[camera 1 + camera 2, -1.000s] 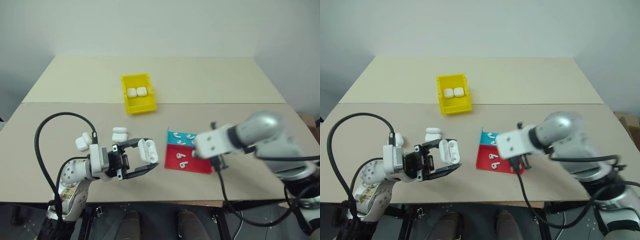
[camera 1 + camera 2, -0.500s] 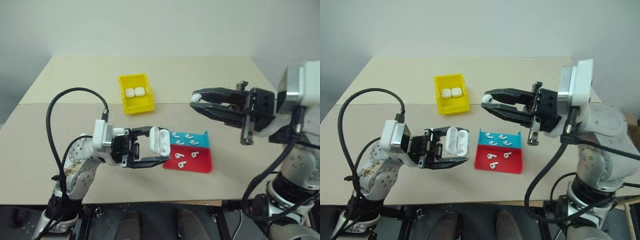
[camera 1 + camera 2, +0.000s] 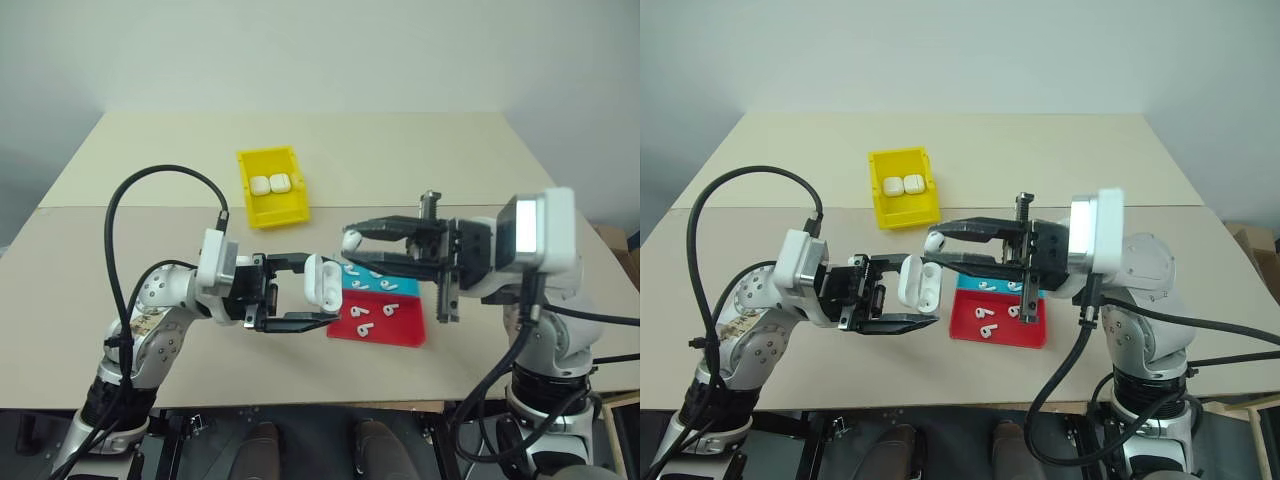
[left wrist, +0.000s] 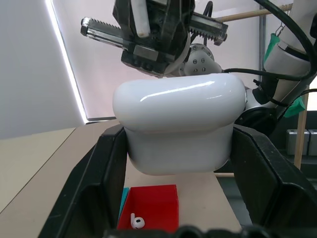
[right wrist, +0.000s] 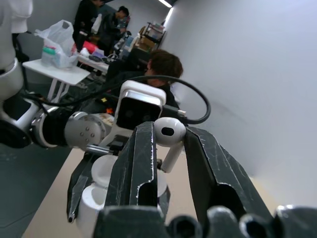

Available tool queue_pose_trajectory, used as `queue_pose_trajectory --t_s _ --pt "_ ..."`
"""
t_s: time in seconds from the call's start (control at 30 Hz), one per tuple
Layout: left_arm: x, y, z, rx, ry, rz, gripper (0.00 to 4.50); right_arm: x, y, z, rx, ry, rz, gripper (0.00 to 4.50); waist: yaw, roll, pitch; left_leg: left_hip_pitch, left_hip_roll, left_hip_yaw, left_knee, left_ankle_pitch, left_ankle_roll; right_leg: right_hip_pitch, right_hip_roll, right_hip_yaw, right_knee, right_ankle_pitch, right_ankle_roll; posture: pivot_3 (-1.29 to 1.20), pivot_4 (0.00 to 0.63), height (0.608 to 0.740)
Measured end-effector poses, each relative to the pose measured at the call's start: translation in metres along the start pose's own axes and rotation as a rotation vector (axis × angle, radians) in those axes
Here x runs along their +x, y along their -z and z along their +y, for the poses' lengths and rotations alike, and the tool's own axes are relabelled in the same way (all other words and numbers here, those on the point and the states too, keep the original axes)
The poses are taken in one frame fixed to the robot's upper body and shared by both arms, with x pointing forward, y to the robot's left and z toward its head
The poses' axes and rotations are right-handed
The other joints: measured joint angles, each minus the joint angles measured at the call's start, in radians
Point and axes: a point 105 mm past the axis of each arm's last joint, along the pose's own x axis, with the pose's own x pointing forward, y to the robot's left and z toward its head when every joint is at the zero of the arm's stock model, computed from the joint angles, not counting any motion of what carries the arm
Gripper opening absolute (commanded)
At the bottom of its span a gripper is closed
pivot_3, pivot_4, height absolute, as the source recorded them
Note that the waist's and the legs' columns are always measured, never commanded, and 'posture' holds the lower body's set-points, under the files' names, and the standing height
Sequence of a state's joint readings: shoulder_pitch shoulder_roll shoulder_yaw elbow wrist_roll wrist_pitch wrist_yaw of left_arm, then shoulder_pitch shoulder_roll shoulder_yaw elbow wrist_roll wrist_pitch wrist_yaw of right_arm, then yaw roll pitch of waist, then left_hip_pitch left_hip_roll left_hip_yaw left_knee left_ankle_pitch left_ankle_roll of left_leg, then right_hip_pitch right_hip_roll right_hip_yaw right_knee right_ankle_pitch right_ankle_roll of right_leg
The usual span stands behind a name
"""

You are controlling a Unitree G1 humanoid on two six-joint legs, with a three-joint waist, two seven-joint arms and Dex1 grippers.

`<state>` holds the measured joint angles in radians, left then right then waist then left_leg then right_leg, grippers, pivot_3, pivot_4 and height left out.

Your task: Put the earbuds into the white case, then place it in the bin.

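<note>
The left gripper point(image 3: 318, 303) is clamping an open white case point(image 3: 322, 283) above the table's near edge, and the right gripper point(image 3: 349, 249) is pinching one earbud point(image 3: 351, 240) just beside it, not yet seated. Below, more earbuds are lying in the red and teal tray point(image 3: 400, 330). Farther back, the yellow bin point(image 3: 257, 210) is holding two cases, with bare table around it

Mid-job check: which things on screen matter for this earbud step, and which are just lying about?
In play:
- open white case, clamped in the left claw
- earbud, pinched in the right claw
- loose earbuds on the red and teal tray
- yellow bin, the drop-off

Lying about:
- two closed cases already in the bin
- people behind, in the right wrist view
</note>
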<state>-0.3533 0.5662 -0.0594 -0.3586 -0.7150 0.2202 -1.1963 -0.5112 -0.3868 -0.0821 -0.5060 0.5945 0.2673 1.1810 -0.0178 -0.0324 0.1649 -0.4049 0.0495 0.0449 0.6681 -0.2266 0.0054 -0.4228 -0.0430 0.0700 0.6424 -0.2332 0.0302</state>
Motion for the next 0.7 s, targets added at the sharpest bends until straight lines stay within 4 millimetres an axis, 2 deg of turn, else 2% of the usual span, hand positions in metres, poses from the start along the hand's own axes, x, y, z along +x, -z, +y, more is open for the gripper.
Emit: queue_pose_trajectory --t_s 0.23,0.7 --pt "0.000 0.000 0.001 0.002 -0.007 0.006 2.82 0.006 0.013 0.007 0.021 -0.034 0.003 0.72 0.000 0.000 0.000 0.000 0.000 0.000 0.000 0.000 0.000 0.000 0.000 0.000 0.000 0.000 0.000 0.00 0.150 0.740" --pt "0.000 0.001 0.001 0.014 -0.011 0.009 2.82 0.004 0.036 0.004 0.013 -0.024 0.062 0.72 0.002 0.000 0.000 0.000 0.000 0.000 0.000 0.000 0.000 0.000 0.000 0.000 0.000 0.000 0.000 0.00 0.150 0.740"
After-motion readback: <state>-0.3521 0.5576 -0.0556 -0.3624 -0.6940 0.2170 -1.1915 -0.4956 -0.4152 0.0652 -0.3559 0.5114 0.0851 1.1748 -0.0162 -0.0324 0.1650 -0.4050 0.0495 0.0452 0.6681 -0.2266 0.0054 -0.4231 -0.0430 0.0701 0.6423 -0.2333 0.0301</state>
